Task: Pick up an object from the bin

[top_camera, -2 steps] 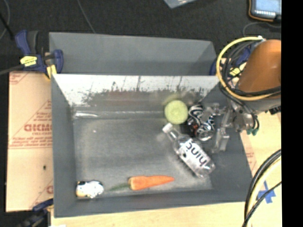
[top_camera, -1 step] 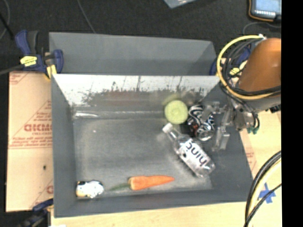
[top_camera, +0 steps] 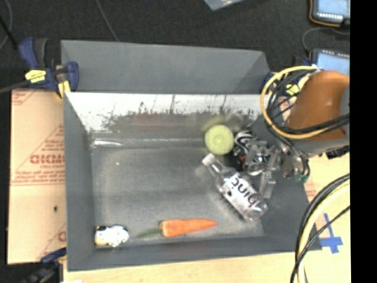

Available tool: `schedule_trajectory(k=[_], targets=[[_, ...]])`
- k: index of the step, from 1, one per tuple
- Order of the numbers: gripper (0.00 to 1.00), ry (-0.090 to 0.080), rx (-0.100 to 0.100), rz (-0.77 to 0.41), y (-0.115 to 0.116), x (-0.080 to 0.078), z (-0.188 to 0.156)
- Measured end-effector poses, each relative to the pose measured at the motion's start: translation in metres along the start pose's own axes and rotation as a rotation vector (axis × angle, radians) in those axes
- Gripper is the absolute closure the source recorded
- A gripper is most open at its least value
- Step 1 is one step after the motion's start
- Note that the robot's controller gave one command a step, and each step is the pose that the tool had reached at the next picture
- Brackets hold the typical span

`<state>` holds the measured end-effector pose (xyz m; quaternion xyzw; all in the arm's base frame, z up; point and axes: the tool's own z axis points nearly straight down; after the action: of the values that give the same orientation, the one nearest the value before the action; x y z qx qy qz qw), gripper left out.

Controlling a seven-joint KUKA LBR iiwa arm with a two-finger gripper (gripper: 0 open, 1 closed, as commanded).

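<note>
Four loose things lie in your grey metal bin [top_camera: 135, 170]. The claw [top_camera: 263, 165] hangs low at the bin's right side, under the arm's orange cover [top_camera: 318, 102]. It is just beside a clear plastic bottle with a white label and black lettering [top_camera: 240, 194]. That bottle lies flat and slanted, its cap end pointing toward a pale green ball [top_camera: 219, 139] near the back wall. You cannot tell whether the claw is clenched or released (it reads as a tangle of dark metal). Along the front wall you see an orange carrot [top_camera: 187, 227] and, in the left corner, a small white-and-yellow lump [top_camera: 112, 235], both well apart from the claw.
</note>
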<state>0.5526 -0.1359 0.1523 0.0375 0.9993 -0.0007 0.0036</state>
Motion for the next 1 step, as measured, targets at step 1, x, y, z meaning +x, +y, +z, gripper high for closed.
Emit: schedule_trajectory(k=[1], targets=[[0.00,0.008,0.000,0.016,0.0029,0.0126,0.0287]])
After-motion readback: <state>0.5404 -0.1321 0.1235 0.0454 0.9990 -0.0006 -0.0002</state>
